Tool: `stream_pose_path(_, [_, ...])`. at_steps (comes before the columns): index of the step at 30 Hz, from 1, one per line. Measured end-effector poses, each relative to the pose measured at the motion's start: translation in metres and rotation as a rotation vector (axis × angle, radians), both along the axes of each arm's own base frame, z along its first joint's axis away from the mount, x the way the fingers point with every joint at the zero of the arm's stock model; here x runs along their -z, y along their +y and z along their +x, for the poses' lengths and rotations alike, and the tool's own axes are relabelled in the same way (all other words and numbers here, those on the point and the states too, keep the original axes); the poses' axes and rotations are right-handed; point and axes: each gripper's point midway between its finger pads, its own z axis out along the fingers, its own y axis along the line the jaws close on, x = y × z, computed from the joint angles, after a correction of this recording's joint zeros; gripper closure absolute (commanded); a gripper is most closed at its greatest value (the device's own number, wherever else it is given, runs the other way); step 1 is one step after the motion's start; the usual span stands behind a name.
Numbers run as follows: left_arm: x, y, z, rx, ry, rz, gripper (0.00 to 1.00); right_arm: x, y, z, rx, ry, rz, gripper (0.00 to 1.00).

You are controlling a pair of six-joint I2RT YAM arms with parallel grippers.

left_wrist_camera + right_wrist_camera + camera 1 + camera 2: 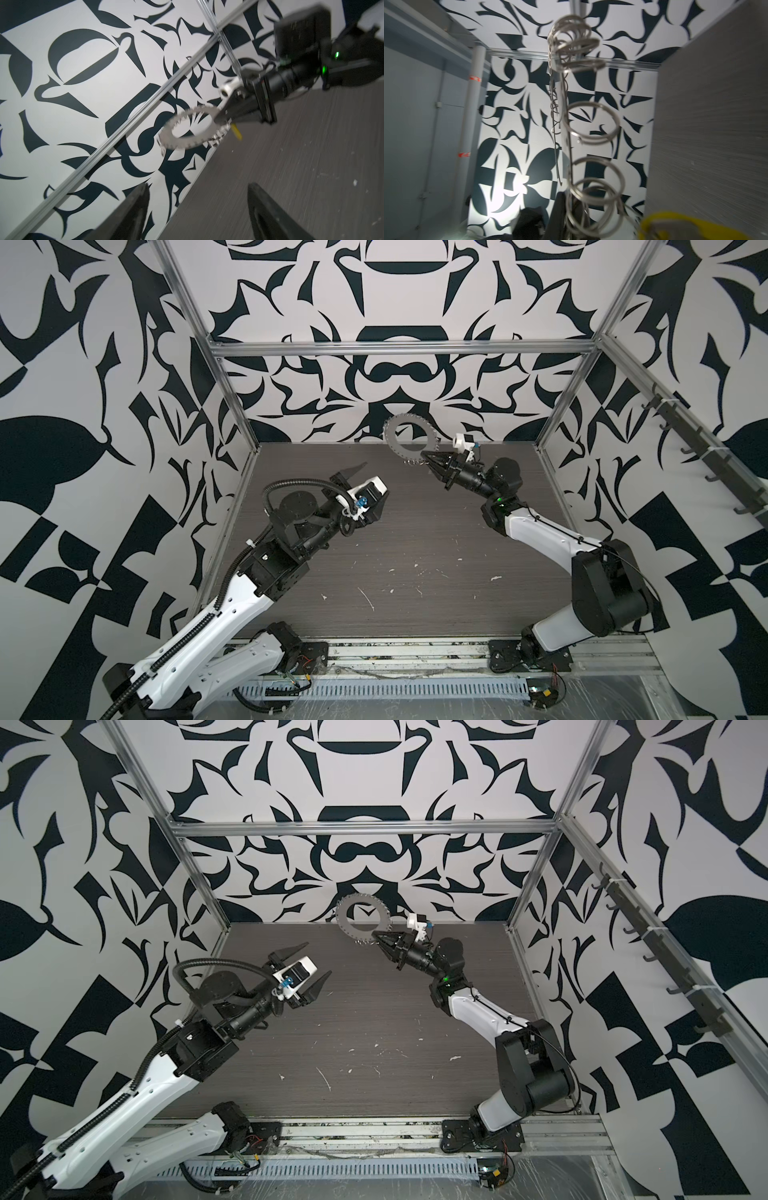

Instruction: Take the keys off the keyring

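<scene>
Paired top views high, facing down, wrist views close, all sharing keyring (pixel 409 457)

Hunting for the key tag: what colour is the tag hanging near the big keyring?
Yellow. The tag shows best in the right wrist view.

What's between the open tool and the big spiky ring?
Nothing, just bare table between the left tool and the keyring, as both top views show.

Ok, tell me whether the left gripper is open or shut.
Open. The left gripper has its fingers spread wide, nothing between them, in its wrist view and a top view.
</scene>
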Motion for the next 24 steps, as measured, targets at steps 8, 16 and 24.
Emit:
stream_pose_path(8, [-0.002,-0.028,0.015,0.047,0.365,-0.223,0.18,0.085,-0.005,-0.024,-0.033,0.076,-0.376,1.0])
stream_pose_path(16, [0.056,-0.054,0.038,0.0,0.743,-0.371,0.19,0.107,-0.021,-0.049,-0.036,-0.075,-0.71,1.0])
stream_pose_path(24, [0.039,-0.054,0.07,-0.059,0.965,-0.579,0.18,0.104,-0.04,-0.065,-0.001,-0.373,-1.009,1.0])
